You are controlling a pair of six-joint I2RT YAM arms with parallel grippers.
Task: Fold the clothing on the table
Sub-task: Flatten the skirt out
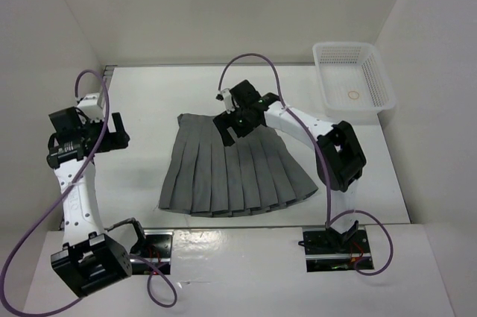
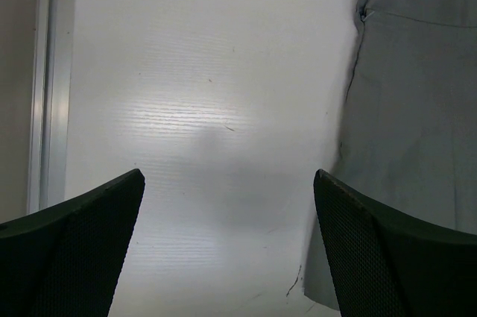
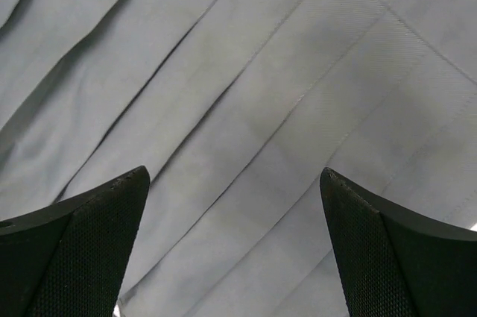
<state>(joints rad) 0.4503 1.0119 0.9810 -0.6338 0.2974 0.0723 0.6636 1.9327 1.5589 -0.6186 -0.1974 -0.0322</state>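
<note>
The clothing, a grey pleated skirt (image 1: 231, 171), lies spread flat on the white table (image 1: 145, 93), waistband toward the back and flared hem toward the arms. My right gripper (image 1: 232, 129) hangs open over the waistband area; in its wrist view the pleats (image 3: 246, 71) fill the space below the gripper (image 3: 232, 174), and nothing sits between the fingers. My left gripper (image 1: 119, 138) stands open to the left of the skirt, above bare table. Its wrist view shows the skirt's left edge and waistband corner (image 2: 417, 93) beside the right finger (image 2: 387, 250).
A white mesh basket (image 1: 352, 82) holding a small ring sits at the back right corner. White walls close in the table on three sides. A metal rail (image 2: 52, 86) runs along the table's left edge.
</note>
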